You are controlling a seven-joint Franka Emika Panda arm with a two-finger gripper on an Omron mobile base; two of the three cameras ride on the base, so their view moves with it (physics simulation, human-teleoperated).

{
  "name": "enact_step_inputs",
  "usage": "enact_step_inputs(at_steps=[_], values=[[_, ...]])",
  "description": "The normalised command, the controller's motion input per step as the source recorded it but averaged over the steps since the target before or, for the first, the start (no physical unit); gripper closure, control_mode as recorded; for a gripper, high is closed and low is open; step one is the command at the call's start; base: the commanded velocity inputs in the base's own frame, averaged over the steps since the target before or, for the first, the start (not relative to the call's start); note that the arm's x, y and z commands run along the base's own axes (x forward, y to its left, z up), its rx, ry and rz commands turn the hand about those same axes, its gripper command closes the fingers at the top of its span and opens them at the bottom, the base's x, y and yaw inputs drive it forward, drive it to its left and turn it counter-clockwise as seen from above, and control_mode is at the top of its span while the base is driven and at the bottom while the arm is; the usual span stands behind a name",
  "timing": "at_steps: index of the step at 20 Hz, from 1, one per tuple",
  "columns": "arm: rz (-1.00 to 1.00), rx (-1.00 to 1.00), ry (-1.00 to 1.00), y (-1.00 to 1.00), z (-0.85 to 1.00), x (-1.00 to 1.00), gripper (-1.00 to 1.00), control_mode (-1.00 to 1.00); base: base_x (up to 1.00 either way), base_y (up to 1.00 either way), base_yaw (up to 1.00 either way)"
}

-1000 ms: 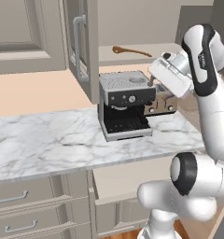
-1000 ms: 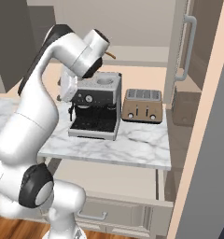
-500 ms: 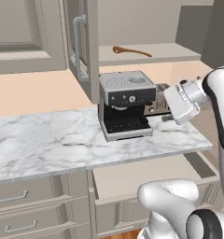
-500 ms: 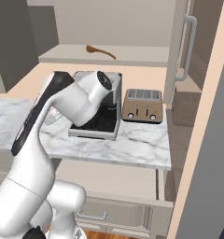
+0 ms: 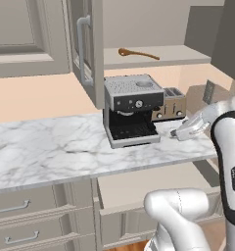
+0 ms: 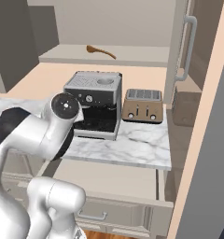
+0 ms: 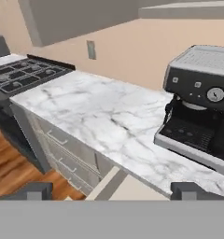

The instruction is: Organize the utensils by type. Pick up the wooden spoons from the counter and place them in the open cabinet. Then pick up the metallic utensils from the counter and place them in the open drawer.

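Now that the arm has swung down from the open cabinet to hang low over the tabletop, the claw sits beside the coffee machine with its jaws wide apart and nothing between them. Only 1 wooden spoon, slim and orange-brown with a round bowl, lies flat on the cabinet shelf, so that placement looks finished. I judge the next utensil is being sought, with the open drawer bare below.
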Motion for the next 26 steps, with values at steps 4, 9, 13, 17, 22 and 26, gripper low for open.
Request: enact_step_inputs(at_steps=[4,9,13,17,22,26], values=[[-0.50,0.00,0.18,-0.30,0.00,-0.56,-1.00,-1.00,0.00,0.00,0.00],[-0.46,0.00,0.24,-0.32,0.00,-0.46,-1.00,-1.00,0.00,0.00,0.00],[-0.21,0.00,0.17,-0.11,0.00,-0.34,-1.00,-1.00,0.00,0.00,0.00],[0.00,-0.01,0.00,0.00,0.00,-0.01,-1.00,-1.00,0.00,0.00,0.00],[0.00,0.00,0.00,0.00,0.00,-0.18,-1.00,-1.00,0.00,0.00,0.00],[0.00,0.00,0.00,0.00,0.00,0.00,-1.00,1.00,-0.76,-0.04,0.00]])
